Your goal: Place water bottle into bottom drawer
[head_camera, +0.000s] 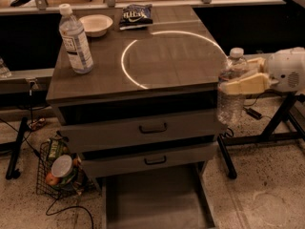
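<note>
Clamping the water bottle (229, 99) upright at its shoulder in the gripper (235, 78), fingers (245, 85) tight around it, just right of the cabinet (62, 92).
Hanging above and right of the open bottom drawer (157, 205), past two upper drawers (119, 132); overlooking a labelled bottle (76, 43), bowl (96, 25) and snack bag (136, 15) on the brown top, speckled floor (267, 190) below.

The clear, white-capped bottle (228, 106) is hanging upright off the cabinet's (143, 75) right side, the gripper (236, 78) clasping its upper half. The drawer (157, 202) is sitting open, lower left.
</note>
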{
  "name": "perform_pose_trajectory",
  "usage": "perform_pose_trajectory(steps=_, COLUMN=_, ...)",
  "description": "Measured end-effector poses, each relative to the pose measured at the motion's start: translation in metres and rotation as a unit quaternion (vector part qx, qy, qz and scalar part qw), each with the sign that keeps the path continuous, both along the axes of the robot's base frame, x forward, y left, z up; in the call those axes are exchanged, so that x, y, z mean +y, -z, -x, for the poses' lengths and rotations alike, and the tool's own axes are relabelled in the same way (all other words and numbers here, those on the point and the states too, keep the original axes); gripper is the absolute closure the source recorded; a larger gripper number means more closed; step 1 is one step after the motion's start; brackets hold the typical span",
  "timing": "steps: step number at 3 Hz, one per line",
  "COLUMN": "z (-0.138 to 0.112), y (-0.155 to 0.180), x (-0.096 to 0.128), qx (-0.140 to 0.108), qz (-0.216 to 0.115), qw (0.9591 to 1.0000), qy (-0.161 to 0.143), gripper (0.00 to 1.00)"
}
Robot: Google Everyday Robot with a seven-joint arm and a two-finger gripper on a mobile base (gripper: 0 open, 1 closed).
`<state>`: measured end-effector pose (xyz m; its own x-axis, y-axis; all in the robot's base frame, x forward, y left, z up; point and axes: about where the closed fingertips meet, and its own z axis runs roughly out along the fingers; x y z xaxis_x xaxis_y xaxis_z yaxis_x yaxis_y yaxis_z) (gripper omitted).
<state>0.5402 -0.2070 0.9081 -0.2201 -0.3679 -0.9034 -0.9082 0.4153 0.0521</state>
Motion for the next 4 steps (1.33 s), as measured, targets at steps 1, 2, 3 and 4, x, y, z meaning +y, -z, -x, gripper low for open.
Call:
perform_pose_trajectory(steps=1, z=0.0, y=0.034, x=0.026, qx=0.011, qz=-0.027, qw=0.9996, qy=-0.003, gripper=1.0)
perform_pose_trajectory(steps=2, z=0.0, y=0.071, x=0.052, qx=0.005, qz=-0.056, qw=0.9984, qy=-0.011, gripper=1.0)
perform_pose_trajectory(steps=3, z=0.0, y=0.115, x=0.08, qx=-0.004, qz=-0.076, qw=0.9966, qy=-0.032, gripper=1.0)
perform_pose_trajectory(steps=4, z=0.003, y=0.194, x=0.115, qx=0.014, qz=-0.093, qw=0.9941, qy=-0.054, gripper=1.0)
